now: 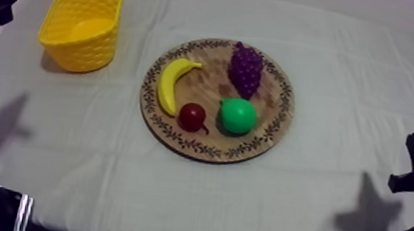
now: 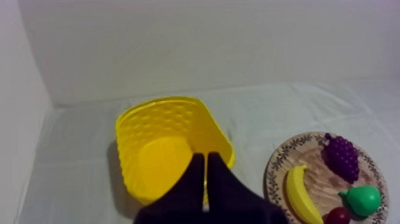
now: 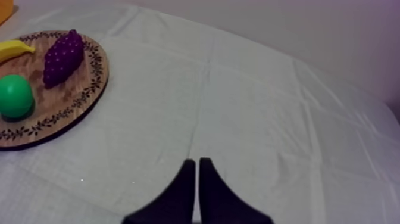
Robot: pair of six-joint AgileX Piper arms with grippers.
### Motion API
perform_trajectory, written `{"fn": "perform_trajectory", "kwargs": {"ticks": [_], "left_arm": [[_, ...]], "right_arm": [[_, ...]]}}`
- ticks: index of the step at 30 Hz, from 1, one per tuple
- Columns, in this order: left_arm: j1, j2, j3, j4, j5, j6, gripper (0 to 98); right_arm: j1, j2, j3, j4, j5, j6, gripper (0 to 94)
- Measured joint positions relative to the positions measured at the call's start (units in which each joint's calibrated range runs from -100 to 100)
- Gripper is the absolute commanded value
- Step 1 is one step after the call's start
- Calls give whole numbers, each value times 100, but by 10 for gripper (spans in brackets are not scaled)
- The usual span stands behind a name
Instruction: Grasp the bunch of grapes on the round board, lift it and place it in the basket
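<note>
The bunch of grapes (image 1: 246,68) is found on the wooden board (image 1: 206,148), at its far side, beside the banana (image 1: 171,83) and behind the pear (image 1: 237,116) (the small red fruit (image 1: 193,116) is placed between those two). The yellow basket (image 1: 75,53) is set apart, to the board's left. The left gripper (image 2: 205,158) is held closed, finger against finger, to the left of the basket; the right gripper (image 3: 197,161) is closed likewise above bare cloth (image 3: 268,107)
</note>
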Motion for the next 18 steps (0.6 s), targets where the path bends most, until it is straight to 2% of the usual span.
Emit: {"fn": "perform_trajectory", "kwargs": {"ticks": [10,18], "left_arm": [[83,963,-837,-19,166,-32,0],[296,1712,-1522,-133,456,-99,0]], "right_arm": [[0,0,0,0,0,0,5],[0,0,0,0,0,0,5]]}}
